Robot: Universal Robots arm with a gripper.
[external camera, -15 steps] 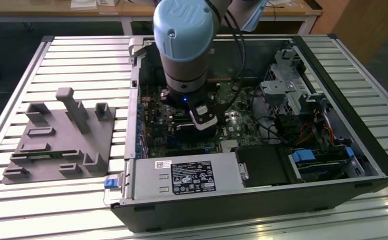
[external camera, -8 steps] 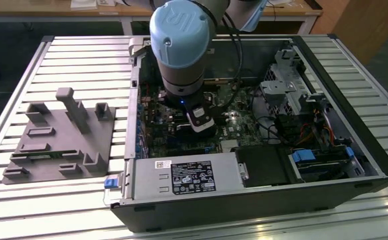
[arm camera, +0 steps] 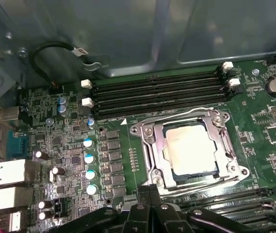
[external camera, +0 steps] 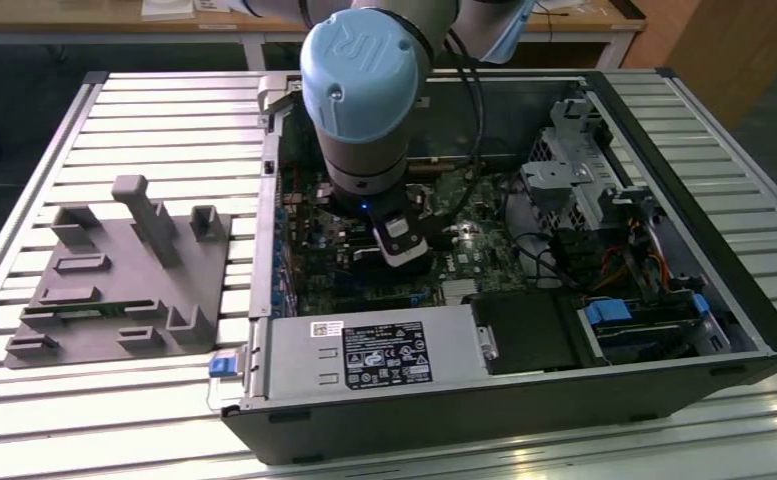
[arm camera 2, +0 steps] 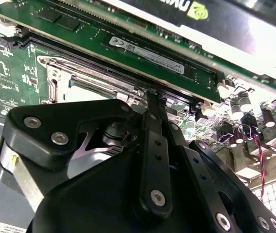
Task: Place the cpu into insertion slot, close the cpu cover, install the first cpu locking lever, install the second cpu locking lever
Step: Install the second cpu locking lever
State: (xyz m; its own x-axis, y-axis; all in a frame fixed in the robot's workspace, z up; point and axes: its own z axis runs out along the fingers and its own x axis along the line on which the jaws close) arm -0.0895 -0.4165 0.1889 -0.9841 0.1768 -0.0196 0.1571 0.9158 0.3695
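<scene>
In the first wrist view the cpu (arm camera: 191, 148) lies flat with its pale face up in the insertion slot (arm camera: 140, 130) on the green board. The silvery cpu cover (arm camera: 153, 148) lies down around it as a frame. One thin wire lever (arm camera: 176, 116) runs along the frame's edge by the memory slots, and another lever (arm camera: 203, 184) runs along the opposite edge. My gripper (arm camera: 149, 193) hangs just beside the socket on that second side, fingers pressed together and holding nothing. In the second wrist view the gripper (arm camera 2: 151, 99) points at the socket frame (arm camera 2: 74, 73). In the exterior view the gripper (external camera: 402, 262) is low inside the computer case.
Long black memory slots (arm camera: 157, 92) flank the socket, and a large black card (arm camera 2: 201, 14) stands close by. Capacitors (arm camera: 90, 165) line one side. The case holds a power supply (external camera: 375, 355) and a drive cage (external camera: 568, 185). A grey fixture (external camera: 115, 270) sits at the exterior view's left.
</scene>
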